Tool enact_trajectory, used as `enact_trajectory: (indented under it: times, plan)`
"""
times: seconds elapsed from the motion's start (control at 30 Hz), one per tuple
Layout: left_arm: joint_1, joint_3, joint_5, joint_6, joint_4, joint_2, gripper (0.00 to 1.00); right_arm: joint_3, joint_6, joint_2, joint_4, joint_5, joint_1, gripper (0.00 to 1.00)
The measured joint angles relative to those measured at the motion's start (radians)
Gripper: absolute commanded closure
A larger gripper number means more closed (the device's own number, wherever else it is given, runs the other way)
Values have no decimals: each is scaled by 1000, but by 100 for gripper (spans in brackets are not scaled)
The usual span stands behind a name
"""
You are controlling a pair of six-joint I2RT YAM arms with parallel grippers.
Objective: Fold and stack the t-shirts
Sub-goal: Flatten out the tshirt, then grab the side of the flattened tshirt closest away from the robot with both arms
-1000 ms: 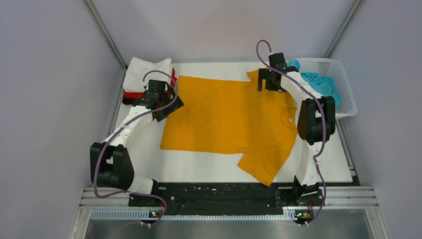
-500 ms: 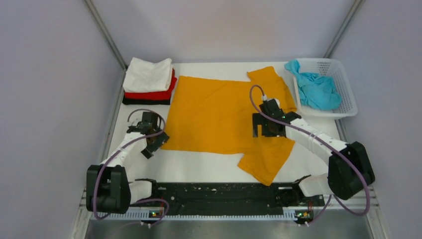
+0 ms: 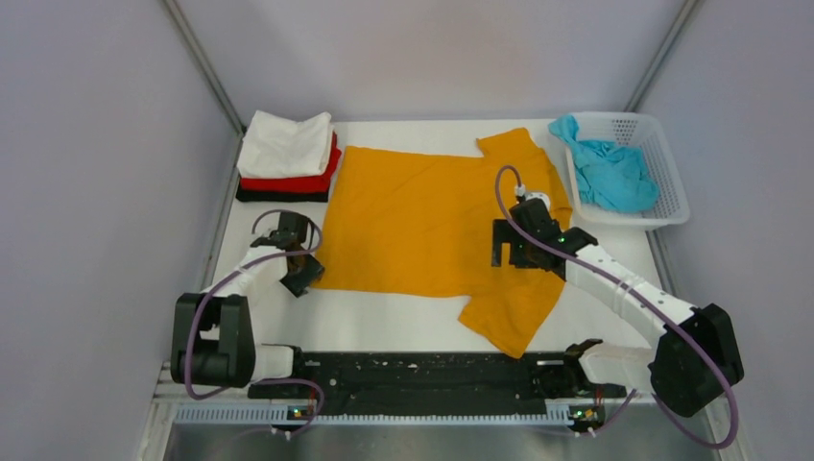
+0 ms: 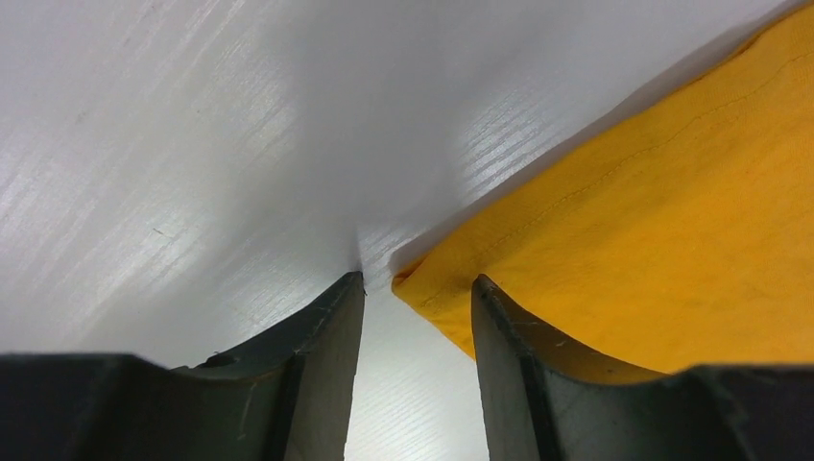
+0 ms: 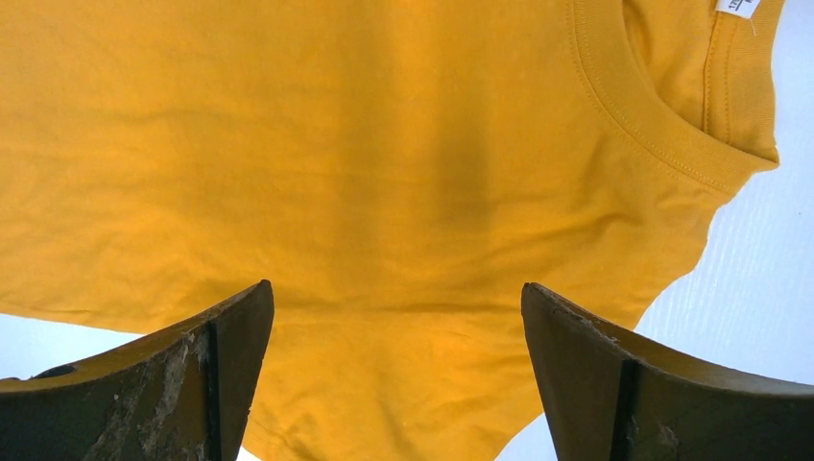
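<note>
**A:** Where is the orange-yellow t-shirt?

**B:** It lies spread flat on the white bench, collar toward the right. Its near left hem corner sits in the gap of the left gripper, whose jaws are part-way spread and not pinching it. The right gripper is over the chest near the collar, jaws spread wide, holding nothing.

**A:** Any writing?

**B:** There's a small white label inside the collar, but the print is too small to read.

**A:** Containers?

**B:** A white perforated basket at the far right holds a crumpled teal t-shirt. At the far left, a folded white t-shirt tops a red t-shirt, with a black t-shirt beneath.
</note>
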Motion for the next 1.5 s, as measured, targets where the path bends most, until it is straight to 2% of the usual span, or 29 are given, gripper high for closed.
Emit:
enact_trajectory:
  times: [0.13, 0.23, 0.43, 0.5, 0.57, 0.87, 1.13, 1.33, 1.43, 1.5]
  plan:
    - [0, 4, 0, 3, 0, 10, 56, -17, 7, -1, -2, 3, 0, 1]
    - [0, 16, 4, 8, 1, 26, 67, -32, 7, -12, -6, 4, 1, 1]
    - [-47, 69, -14, 14, 0, 92, 70, -37, 7, -51, -16, 12, 1, 1]
    - [-60, 84, -19, 13, 0, 111, 81, -37, 7, -56, -18, 14, 1, 1]
    - [-64, 95, -23, 13, -5, 125, 100, -37, 7, -57, -20, 14, 1, 1]
    - [-67, 105, -35, 0, -10, 131, 100, -37, 32, -64, -83, 10, 33, 4]
    - [-71, 14, -58, -45, 1, 29, 100, -43, 115, -59, -274, -31, 312, 8]
    - [-71, -45, -68, -85, 16, -41, 100, -131, 205, -79, -388, -114, 434, 13]
    - [-71, -56, -69, -93, 24, -54, 100, -167, 235, -83, -389, -162, 470, 13]
    - [-71, -58, -69, -96, 27, -56, 100, -189, 240, -79, -367, -175, 479, 18]
